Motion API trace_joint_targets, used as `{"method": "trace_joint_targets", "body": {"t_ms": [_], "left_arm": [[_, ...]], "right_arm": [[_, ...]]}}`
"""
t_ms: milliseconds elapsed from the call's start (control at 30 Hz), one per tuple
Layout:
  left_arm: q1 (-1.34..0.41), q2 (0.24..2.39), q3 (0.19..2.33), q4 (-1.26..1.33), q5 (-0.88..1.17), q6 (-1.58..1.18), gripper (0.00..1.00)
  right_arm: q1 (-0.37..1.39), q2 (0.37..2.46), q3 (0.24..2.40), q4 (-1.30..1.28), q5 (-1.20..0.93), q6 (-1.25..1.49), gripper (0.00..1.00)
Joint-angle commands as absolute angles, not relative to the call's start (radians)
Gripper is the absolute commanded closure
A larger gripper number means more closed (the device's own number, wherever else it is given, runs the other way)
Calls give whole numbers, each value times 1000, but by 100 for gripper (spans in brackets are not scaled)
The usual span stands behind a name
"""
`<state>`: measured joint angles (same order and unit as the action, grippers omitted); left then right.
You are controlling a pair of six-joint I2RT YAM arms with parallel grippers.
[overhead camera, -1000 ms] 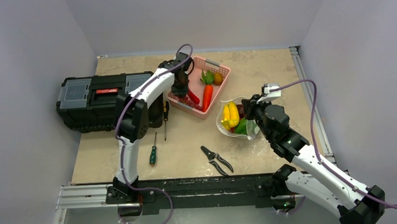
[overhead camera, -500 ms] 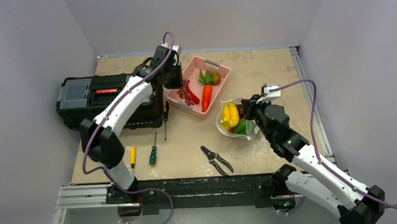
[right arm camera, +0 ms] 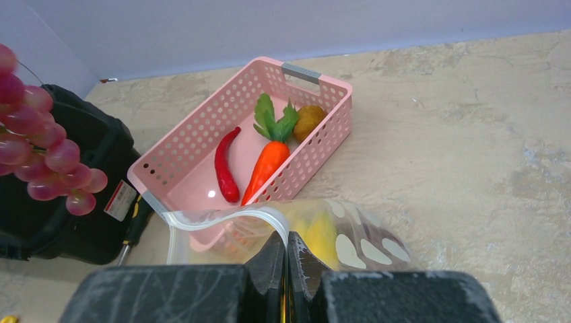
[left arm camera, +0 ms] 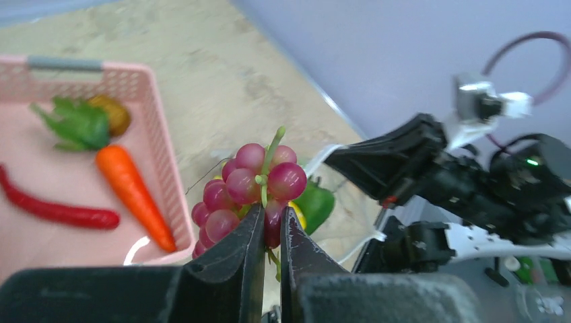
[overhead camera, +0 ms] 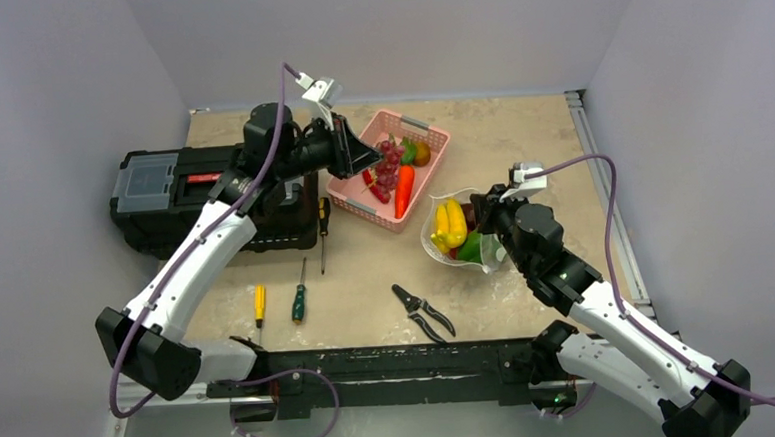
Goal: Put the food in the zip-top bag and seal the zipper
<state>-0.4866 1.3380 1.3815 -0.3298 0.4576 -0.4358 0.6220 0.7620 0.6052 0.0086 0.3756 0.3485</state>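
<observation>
My left gripper is shut on a bunch of maroon grapes, held in the air over the pink basket's near side. In the left wrist view the grapes hang from my closed jaws by the stem. The clear zip-top bag lies right of the basket with a yellow banana and a green pepper inside. My right gripper is shut on the bag's rim, holding the zipper up so the mouth gapes toward the basket.
In the basket lie a carrot, a red chili and a brown round fruit. A black toolbox stands at the left. Screwdrivers and pruning shears lie near the front edge.
The left arm rose out of the basket with the grapes and swung back, its gripper now pointing right toward the bag. The right arm and bag stayed put.
</observation>
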Motion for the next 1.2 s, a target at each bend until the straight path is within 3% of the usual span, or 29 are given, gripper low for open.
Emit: {"method": "trace_joint_targets", "body": {"t_ms": [0, 200, 533, 1167], "left_arm": [[-486, 1285, 1283, 108, 756, -540, 100], [-510, 1337, 1192, 503, 926, -772, 100], [-633, 1568, 1179, 1030, 902, -1113, 100], [-763, 1552, 934, 814, 481, -830, 100]], "right_arm": [[626, 760, 619, 44, 369, 360, 100], [626, 756, 618, 44, 365, 362, 100], [625, 762, 618, 43, 370, 360, 100], [625, 749, 615, 43, 377, 364, 100]]}}
